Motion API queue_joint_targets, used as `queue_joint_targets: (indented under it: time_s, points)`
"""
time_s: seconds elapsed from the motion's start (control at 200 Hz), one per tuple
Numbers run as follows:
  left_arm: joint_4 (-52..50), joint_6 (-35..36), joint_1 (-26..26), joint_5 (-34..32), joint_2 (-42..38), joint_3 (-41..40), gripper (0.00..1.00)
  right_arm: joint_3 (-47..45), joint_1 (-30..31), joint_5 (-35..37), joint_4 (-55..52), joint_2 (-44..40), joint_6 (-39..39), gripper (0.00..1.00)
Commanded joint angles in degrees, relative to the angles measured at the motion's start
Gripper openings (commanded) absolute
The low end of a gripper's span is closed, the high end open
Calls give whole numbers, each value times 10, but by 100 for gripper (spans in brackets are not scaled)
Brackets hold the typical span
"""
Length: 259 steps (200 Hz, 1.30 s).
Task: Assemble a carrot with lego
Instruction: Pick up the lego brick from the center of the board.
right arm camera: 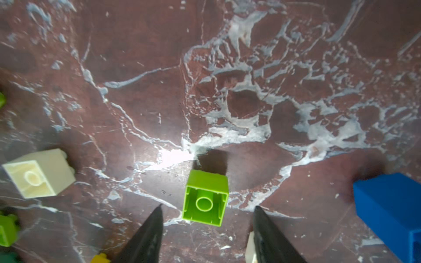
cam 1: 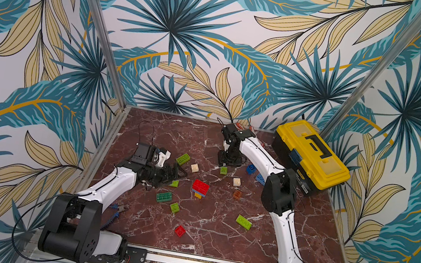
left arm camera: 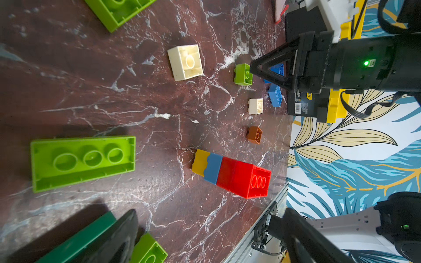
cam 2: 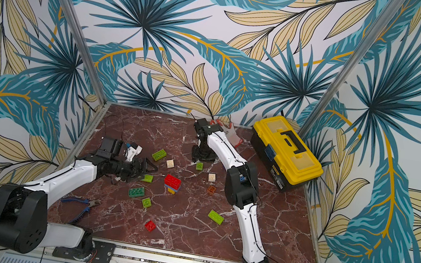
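A small light-green square lego brick (right arm camera: 206,182) lies hollow side up on the marble table (cam 1: 214,235). My right gripper (right arm camera: 208,206) points down over it, open, one finger on each side with a gap to the brick. In both top views that gripper (cam 1: 229,160) hangs just behind the brick (cam 1: 223,170). A stack of red, blue and yellow bricks (cam 1: 199,189) stands mid-table. My left gripper (cam 1: 175,174) is open and low, left of the stack, holding nothing, with a light-green brick (cam 1: 174,183) beside it. In the left wrist view the left gripper (left arm camera: 209,234) faces the stack (left arm camera: 230,173).
Loose bricks lie scattered: cream (cam 1: 194,168), orange-brown (cam 1: 237,194), blue (cam 1: 251,169), dark green oblong (cam 1: 163,197), light green oblong (cam 1: 243,221), red (cam 1: 179,230). A yellow toolbox (cam 1: 311,156) sits at the back right. Blue-handled pliers (cam 2: 82,204) lie near the left arm.
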Motion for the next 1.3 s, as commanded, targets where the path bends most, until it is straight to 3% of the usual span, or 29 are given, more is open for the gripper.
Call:
queue_joint_targets:
  time_s: [0.0, 0.38, 0.546, 0.691, 0.976, 1.292]
  points:
    - [-1, 14, -2, -6, -1, 8, 99, 2, 2, -10, -23, 21, 17, 59]
    - [-2, 16, -1, -6, -7, 5, 100, 23, 7, -7, -31, 51, 24, 51]
    - [-2, 17, -1, -6, -7, 4, 99, 39, 8, -6, -44, 66, 24, 38]
    - [0, 17, -1, -7, -7, 3, 99, 36, 8, 6, -51, 54, 14, 32]
    - [4, 14, -1, 0, -9, 3, 99, 62, 19, 10, -104, -1, -23, 30]
    - [9, 0, -1, 0, -25, -10, 99, 63, 78, 22, -178, -125, -91, 29]
